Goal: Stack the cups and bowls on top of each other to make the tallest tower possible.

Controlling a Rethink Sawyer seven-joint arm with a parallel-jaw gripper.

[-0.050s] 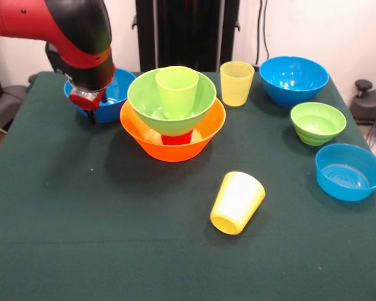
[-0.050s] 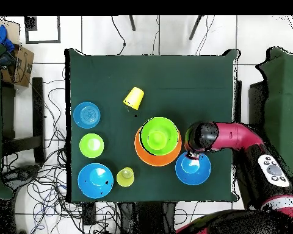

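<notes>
The tower stands mid-table: a wide orange bowl (image 1: pixel 173 143) (image 2: pixel 140 153) holds a red cup (image 1: pixel 177 138), and on that rests the large lime green bowl (image 1: pixel 144 100) (image 2: pixel 163 131) with a lime green cup (image 1: pixel 177 91) upright inside it. My gripper (image 1: pixel 91 111) (image 2: pixel 195 156) hangs over the near rim of a medium blue bowl (image 1: pixel 120 88) (image 2: pixel 193 172), just beside the tower. A bright yellow cup (image 1: pixel 237 202) (image 2: pixel 133 98) lies on its side on the green cloth. A paler yellow cup (image 1: pixel 237 83) (image 2: pixel 125 177) stands upright.
On the other side of the tower sit another medium blue bowl (image 1: pixel 294 80) (image 2: pixel 95 180), a small green bowl (image 1: pixel 318 123) (image 2: pixel 91 145) and a small shallow blue bowl (image 1: pixel 349 171) (image 2: pixel 86 114). The red and black arm (image 1: pixel 69 28) (image 2: pixel 234 135) reaches in over the table edge.
</notes>
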